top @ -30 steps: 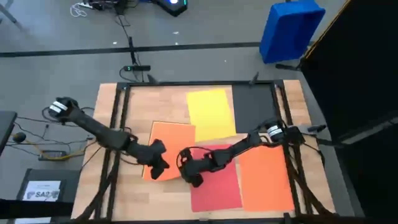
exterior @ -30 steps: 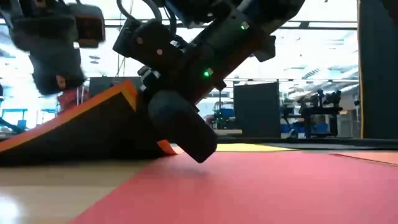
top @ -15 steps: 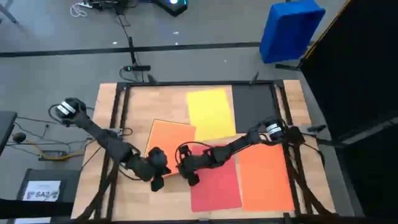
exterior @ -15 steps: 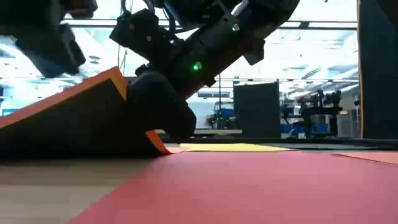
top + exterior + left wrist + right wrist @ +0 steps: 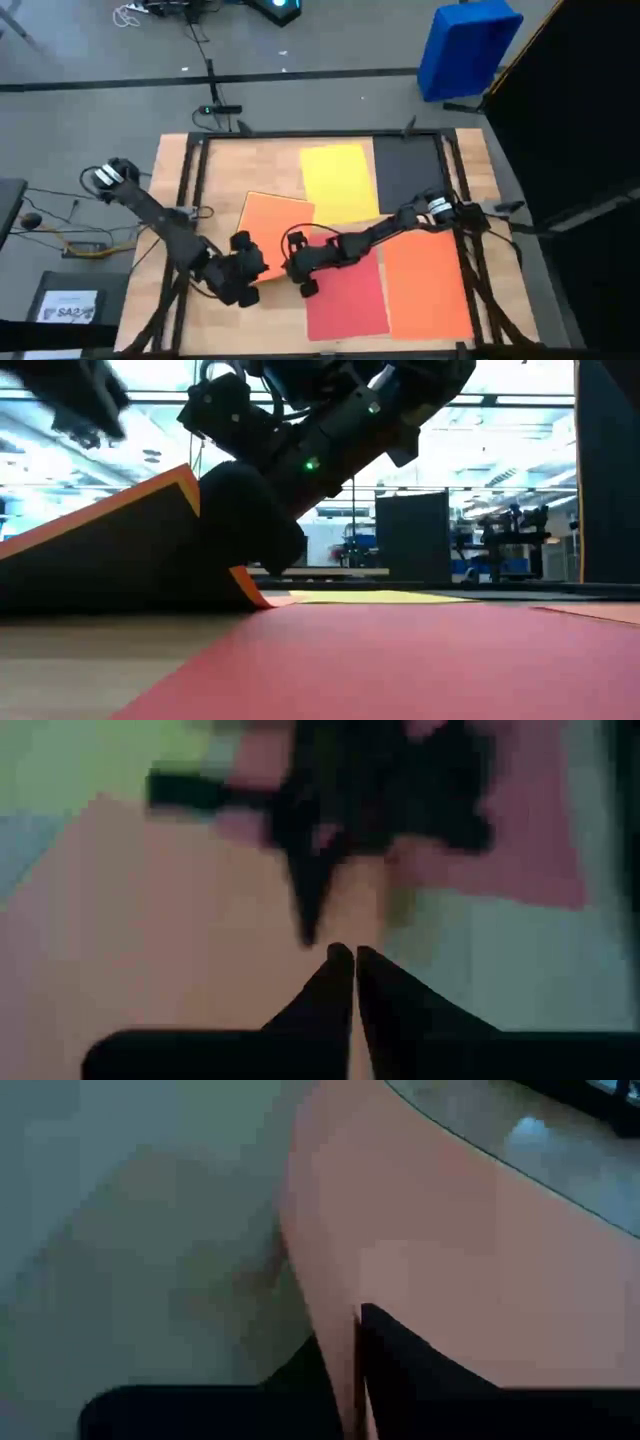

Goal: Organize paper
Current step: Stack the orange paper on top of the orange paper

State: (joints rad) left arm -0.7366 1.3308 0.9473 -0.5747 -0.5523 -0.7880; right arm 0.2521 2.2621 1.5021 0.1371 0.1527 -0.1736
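Paper, thin flat orange sheet (image 5: 275,225), corner pinched in our right gripper (image 5: 297,281); closed, empty left gripper (image 5: 243,285) just beside, toward worktop's left edge.

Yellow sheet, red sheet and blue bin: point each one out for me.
Yellow sheet (image 5: 338,180), high view, middle of its face.
Red sheet (image 5: 350,295), high view, bare lower half.
Blue bin (image 5: 465,48), high view, middle of its tilted side.

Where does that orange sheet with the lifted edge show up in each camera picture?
High view: orange sheet, centre-left, beside both grippers.
Low view: left, raised like a ramp.
Left wrist view: the pale orange area.
Right wrist view: curved sheet at the fingers.
Shared landmark: red sheet.
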